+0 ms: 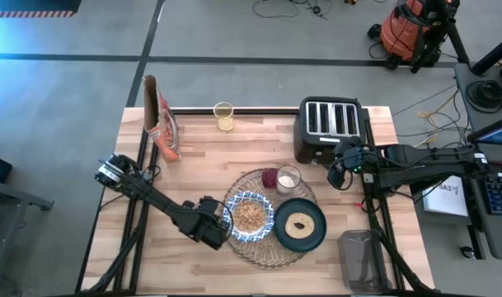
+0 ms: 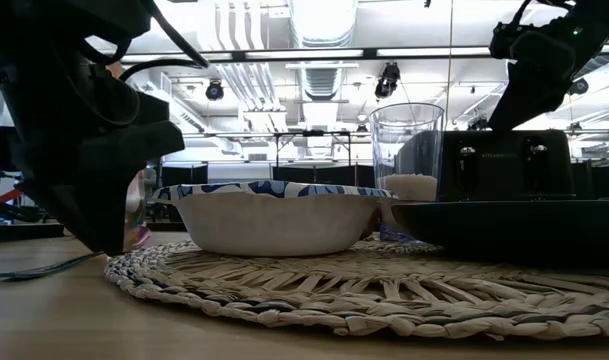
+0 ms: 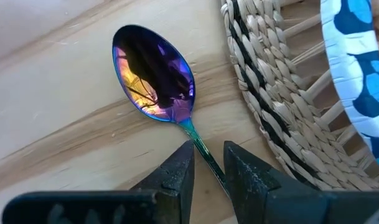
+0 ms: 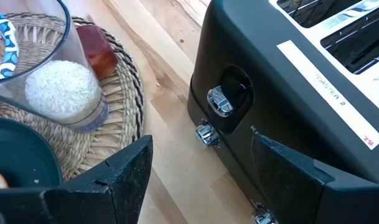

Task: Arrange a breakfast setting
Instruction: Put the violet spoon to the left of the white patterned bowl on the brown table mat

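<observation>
We see a placemat [image 1: 271, 247] near the table's [image 1: 201, 148] front edge, holding a bowl [image 1: 251, 217] left, a plate [image 1: 300, 224] right, and a glass [image 1: 288, 178] behind them. A spoon [image 3: 157, 78] lies left of the placemat, a toaster [image 1: 329, 128] behind.

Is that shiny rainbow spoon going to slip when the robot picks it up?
Maybe. The spoon looks glossy and thin-handled, so it could slip or swivel between the left end effector fingers. It looks stiff, probably metal, lying flat on the table.
</observation>
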